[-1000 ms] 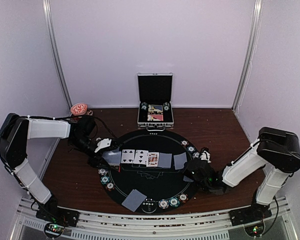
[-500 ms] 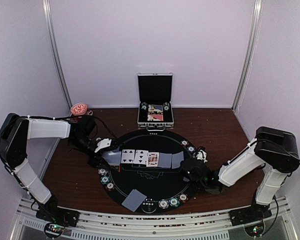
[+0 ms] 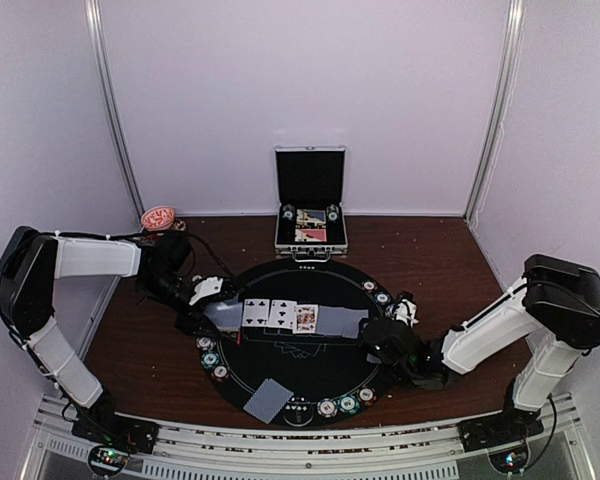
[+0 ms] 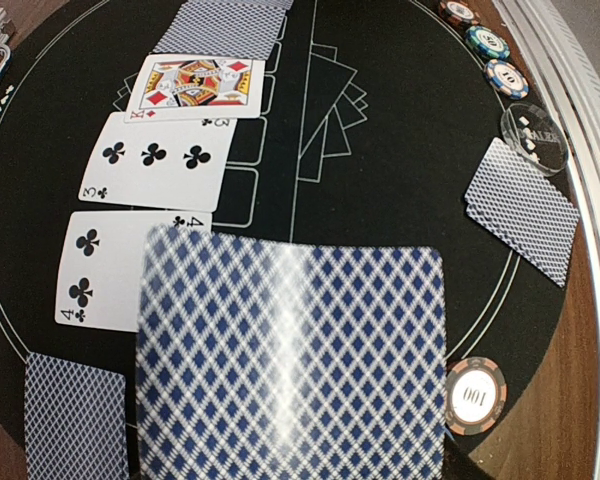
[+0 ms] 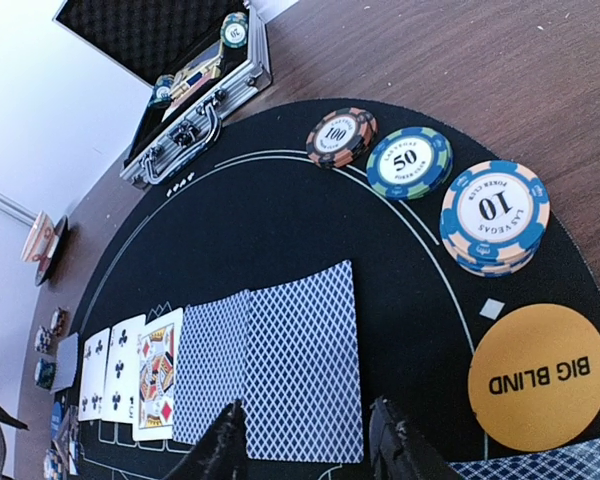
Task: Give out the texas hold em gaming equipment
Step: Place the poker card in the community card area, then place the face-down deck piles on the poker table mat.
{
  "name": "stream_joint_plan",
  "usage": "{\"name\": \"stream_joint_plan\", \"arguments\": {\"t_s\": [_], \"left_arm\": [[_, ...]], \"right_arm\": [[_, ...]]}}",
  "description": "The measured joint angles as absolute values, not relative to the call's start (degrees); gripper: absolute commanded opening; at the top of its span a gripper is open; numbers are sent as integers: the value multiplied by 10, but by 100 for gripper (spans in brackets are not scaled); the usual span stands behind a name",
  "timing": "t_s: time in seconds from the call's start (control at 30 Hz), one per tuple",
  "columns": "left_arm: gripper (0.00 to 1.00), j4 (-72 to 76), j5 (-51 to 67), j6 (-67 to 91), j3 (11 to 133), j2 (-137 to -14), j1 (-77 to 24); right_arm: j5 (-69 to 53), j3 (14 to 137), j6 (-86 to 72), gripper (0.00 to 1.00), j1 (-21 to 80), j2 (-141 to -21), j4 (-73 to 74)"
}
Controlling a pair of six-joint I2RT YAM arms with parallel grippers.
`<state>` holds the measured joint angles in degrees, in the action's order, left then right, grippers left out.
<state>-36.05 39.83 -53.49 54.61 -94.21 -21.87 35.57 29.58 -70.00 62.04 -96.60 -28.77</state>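
Two face-down cards (image 5: 300, 375) just beyond right jaws

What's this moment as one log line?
left gripper: holds face-down card | right gripper: open over end card of row | face-up cards: three

The right gripper (image 5: 308, 422) has been opened from shut and drawn slightly closer to the king (image 5: 158, 375). The outermost face-down card (image 5: 302, 360), earlier lying apart from the face-down one beside the king, has been brought against it, edges meeting. The fingers are now parted over that card's near edge.
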Motion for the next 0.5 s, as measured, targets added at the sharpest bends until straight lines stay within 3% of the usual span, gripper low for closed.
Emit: {"name": "stream_joint_plan", "arguments": {"t_s": [0.2, 0.4, 0.5], "left_arm": [[58, -360, 398, -535, 546, -942, -219], [58, -360, 398, -535, 546, -942, -219], [58, -359, 396, -534, 546, -942, -219]], "right_arm": [[378, 298, -685, 56, 621, -930, -254], [393, 329, -623, 95, 621, -866, -185], [375, 367, -579, 100, 615, -829, -139]]}}
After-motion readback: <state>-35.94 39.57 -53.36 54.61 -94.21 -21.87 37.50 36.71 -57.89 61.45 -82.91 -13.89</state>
